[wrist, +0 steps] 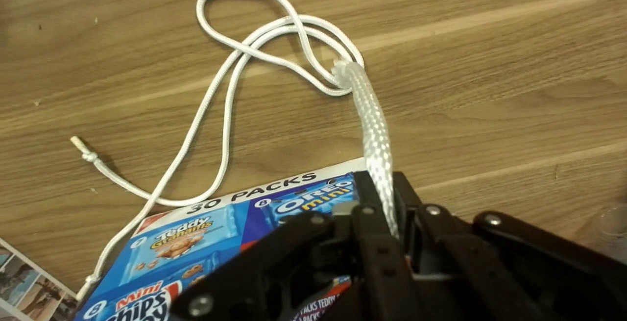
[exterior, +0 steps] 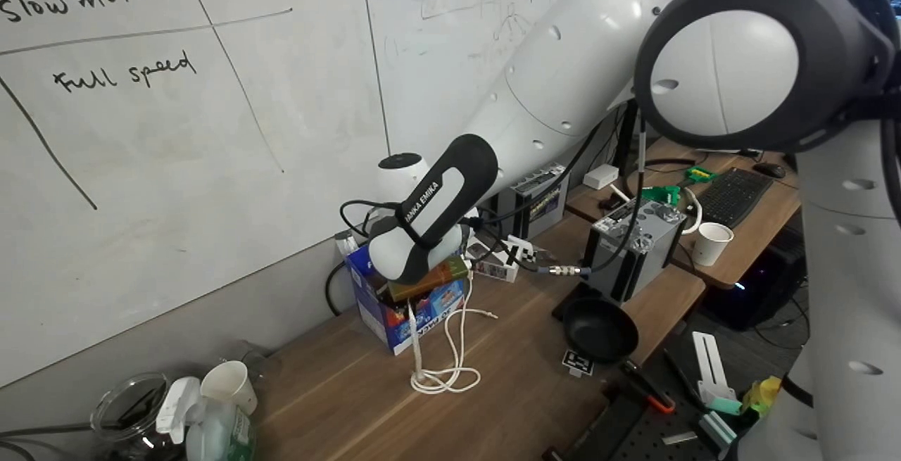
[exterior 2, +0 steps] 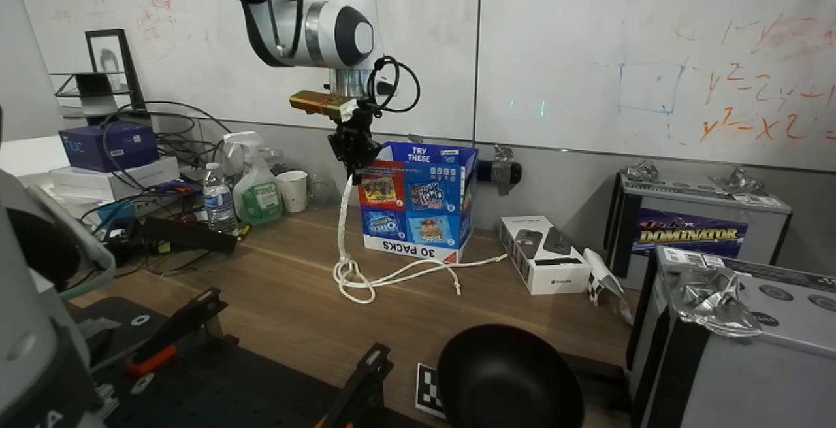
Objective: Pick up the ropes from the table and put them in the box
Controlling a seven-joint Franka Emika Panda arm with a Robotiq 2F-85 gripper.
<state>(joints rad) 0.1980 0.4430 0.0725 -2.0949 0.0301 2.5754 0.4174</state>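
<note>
Wooden surface [exterior 2: 274, 297] carries loops of the rope [wrist: 374, 120] near the box [exterior 2: 418, 206]; the pincer [wrist: 385, 183] is clamped on a separate thick braided one. Likely light, soft and limp, the rope seems best held there.

Upright clear plastic spray bottle [exterior 2: 258, 191] just beside white paper cup [exterior 2: 292, 191]; well apart, I see round black pan [exterior 2: 509, 376].

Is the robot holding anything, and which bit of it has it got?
Yes, the thick braided white rope: the end effector is pinching it high up.
</note>
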